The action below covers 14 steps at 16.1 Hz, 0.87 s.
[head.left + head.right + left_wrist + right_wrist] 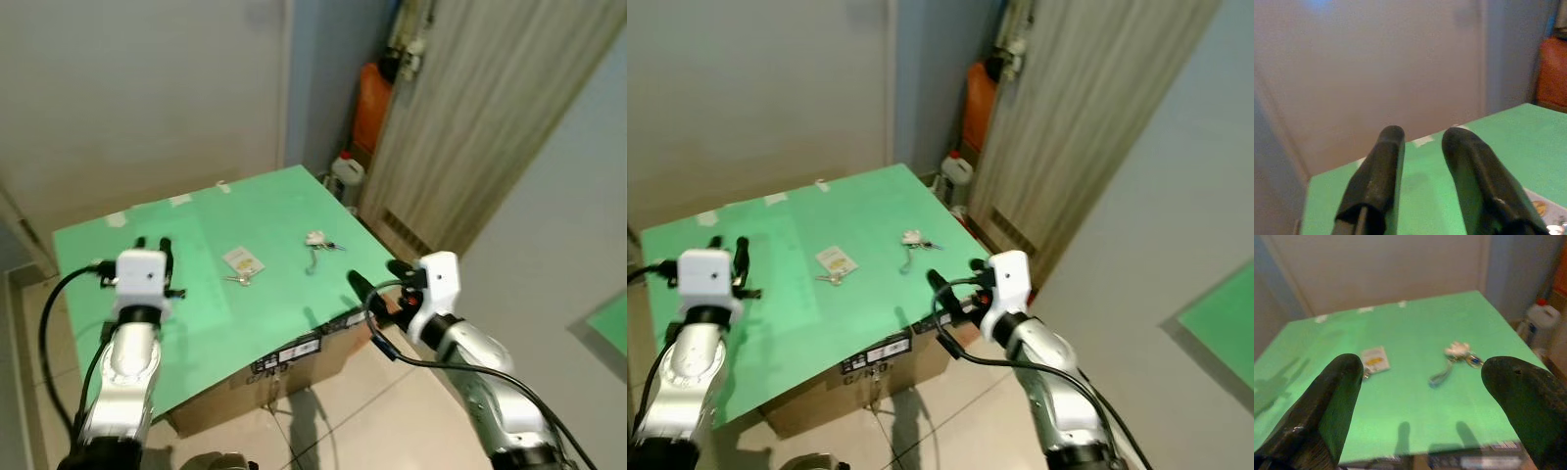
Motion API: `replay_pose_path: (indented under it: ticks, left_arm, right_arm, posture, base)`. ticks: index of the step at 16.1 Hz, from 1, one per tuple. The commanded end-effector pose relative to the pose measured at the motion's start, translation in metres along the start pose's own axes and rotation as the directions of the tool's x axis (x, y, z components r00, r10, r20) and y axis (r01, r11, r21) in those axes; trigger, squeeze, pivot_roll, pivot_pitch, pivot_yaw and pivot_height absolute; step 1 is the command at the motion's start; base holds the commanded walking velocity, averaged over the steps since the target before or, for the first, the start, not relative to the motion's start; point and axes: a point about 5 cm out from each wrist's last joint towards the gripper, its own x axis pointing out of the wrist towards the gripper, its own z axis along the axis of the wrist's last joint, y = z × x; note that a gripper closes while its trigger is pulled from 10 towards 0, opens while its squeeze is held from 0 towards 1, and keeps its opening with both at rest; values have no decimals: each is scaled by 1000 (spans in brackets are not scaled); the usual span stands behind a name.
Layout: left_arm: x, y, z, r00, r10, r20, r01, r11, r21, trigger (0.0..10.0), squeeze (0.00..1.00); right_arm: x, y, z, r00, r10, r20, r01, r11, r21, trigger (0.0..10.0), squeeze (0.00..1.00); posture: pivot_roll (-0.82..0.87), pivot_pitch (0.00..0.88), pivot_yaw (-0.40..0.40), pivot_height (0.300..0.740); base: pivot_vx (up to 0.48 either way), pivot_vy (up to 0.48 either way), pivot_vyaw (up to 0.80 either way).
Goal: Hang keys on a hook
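Observation:
A bunch of keys with a white fob [315,238] and a short strap lies on the green tabletop [147,323], toward its far right. A white tag [243,259] with a small key [238,280] lies left of it. My right gripper [380,274] hovers at the table's near right edge, open wide and empty; the right wrist view looks across at the keys [1457,350] and the tag [1375,360]. Over the table's left side my left gripper [152,245] is held up, its fingers [1386,152] a little apart with nothing between them.
The green top rests on a cardboard box [294,357] on a tiled floor. Past the far right corner stand a white bottle [347,171] and an orange container [372,103] beside a wood-grain door [470,127]. A plain wall [137,88] runs behind the table.

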Motion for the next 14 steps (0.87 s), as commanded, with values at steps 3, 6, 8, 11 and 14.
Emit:
replay_pose_path:
  ticks: [3, 6, 8, 11, 14]
  left_arm:
    - [-28, -15, 22, 1000, -20, 14, 21, 997, -76, 10000, 1000]
    - [-37, -21, 27, 1000, -23, -12, 22, 995, -92, 10000, 1000]
    - [-32, -26, 32, 997, -79, -23, 78, 996, -43, 10000, 1000]
    - [-27, -22, 37, 997, -61, -43, 59, 998, -29, 10000, 0]
    - [-21, -19, 35, 996, -11, -88, 6, 998, -55, 10000, 0]
  right_arm:
    - [8, -3, 1, 1000, 8, 6, -8, 999, -31, 10000, 0]
    - [15, -4, -1, 1000, 19, -12, -20, 999, -47, 10000, 0]
    - [18, -4, -1, 1000, 20, -12, -20, 998, -61, 10000, 0]
    - [19, -7, -3, 1000, 4, -18, -5, 998, -66, 10000, 0]
    - [17, -8, -9, 999, -11, -38, 8, 997, -75, 10000, 0]
  posture:
    - [203, 0, -120, 740]
    - [214, 0, -132, 740]
    - [217, 0, -134, 740]
    - [214, 0, -128, 740]
    - [203, 0, -122, 740]
  base:
    - [0, 0, 0]
    - [0, 0, 0]
    - [0, 0, 694]
    - [0, 0, 669]
    - [256, -187, 0]
